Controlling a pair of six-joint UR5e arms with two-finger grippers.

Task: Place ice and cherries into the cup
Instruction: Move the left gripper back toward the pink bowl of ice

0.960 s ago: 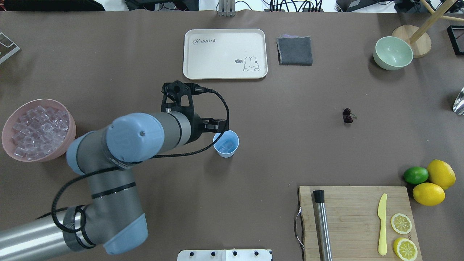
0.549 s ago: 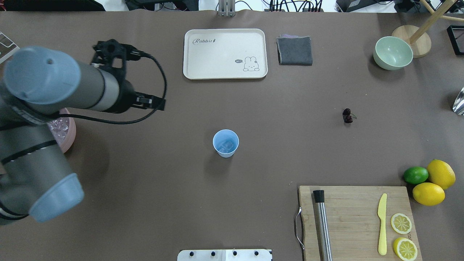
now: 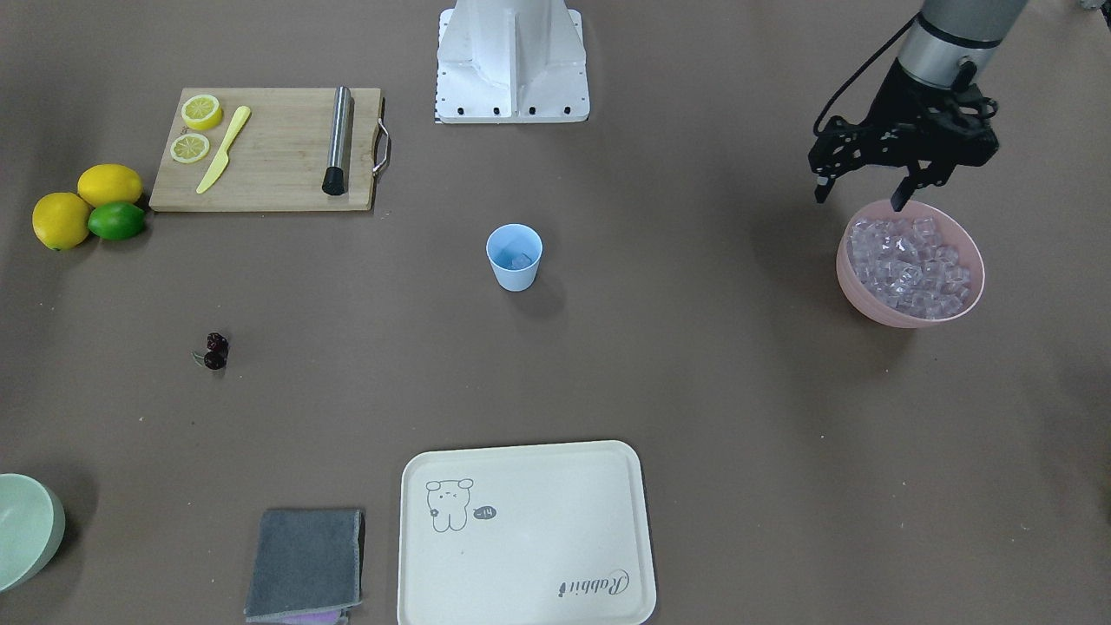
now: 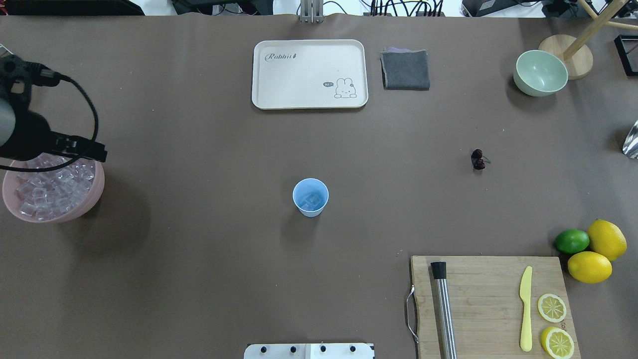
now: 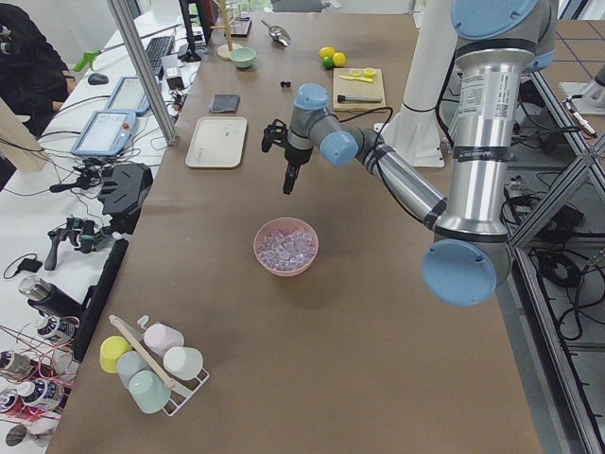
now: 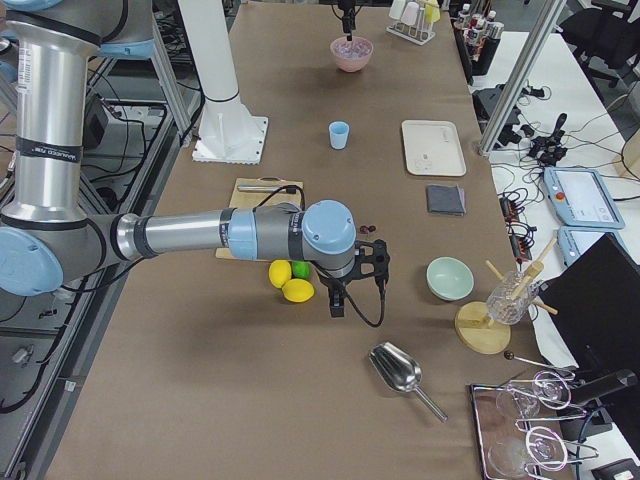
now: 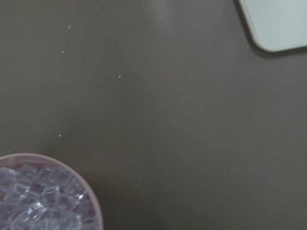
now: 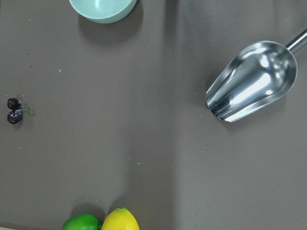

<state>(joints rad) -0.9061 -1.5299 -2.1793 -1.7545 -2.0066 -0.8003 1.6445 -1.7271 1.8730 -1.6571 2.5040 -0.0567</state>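
Note:
The light blue cup (image 4: 310, 197) stands upright mid-table, also in the front view (image 3: 514, 256), with ice (image 4: 312, 200) in its bottom. Many more ice cubes (image 3: 907, 265) fill a pink bowl (image 4: 94, 192) at the table's left end. My left gripper (image 3: 861, 195) hangs open and empty high above the table, on the cup's side of that bowl. The cherries (image 4: 478, 159) lie on the table right of the cup, also in the right wrist view (image 8: 14, 111). My right gripper (image 6: 335, 300) shows only in the exterior right view, hovering near the lemons; it is open.
A cream tray (image 4: 309, 74), a grey cloth (image 4: 405, 70) and a pale green bowl (image 4: 540, 73) lie along the far side. A cutting board (image 4: 491, 304) holds a muddler, yellow knife and lemon slices. Lemons and a lime (image 4: 571, 241) sit beside it. A metal scoop (image 8: 252, 81) lies far right.
My left arm has swung left from over the cup towards the pink bowl. The cup, its ice and the cherries have not moved.

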